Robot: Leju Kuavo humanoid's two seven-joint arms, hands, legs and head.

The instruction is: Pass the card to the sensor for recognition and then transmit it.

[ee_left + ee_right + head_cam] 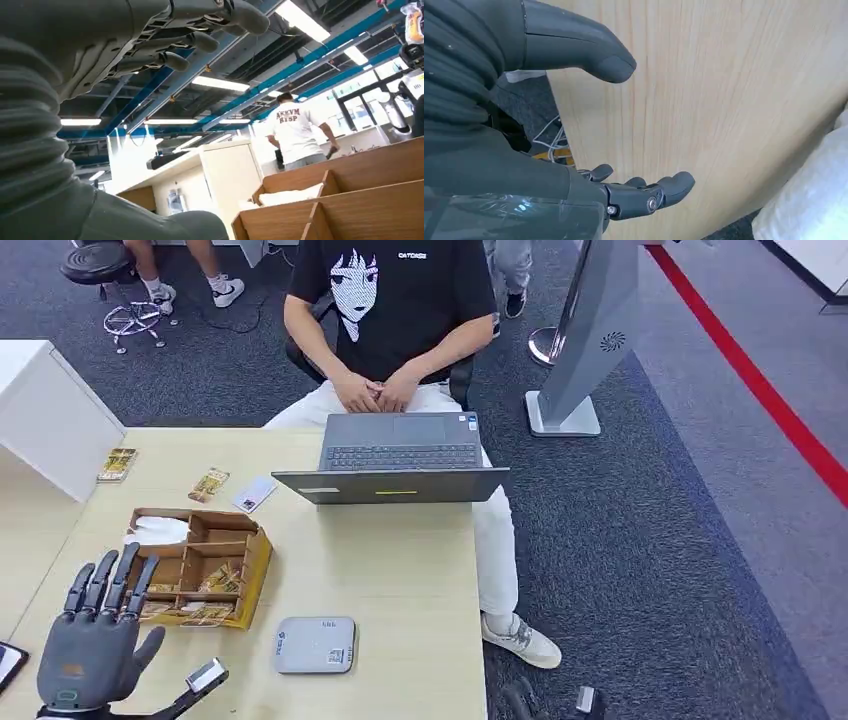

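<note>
Task barely begun: no card in either hand.
My left hand (95,640) hovers, fingers spread, beside the box (255,565) holding cards (212,612); right hand (624,192) open, empty. Sensor (315,645) untouched on table (400,570).

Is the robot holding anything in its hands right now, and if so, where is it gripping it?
Nothing is held. The left hand hovers near the wooden box with spread, empty fingers. The right hand is open beside bare wood.
</note>
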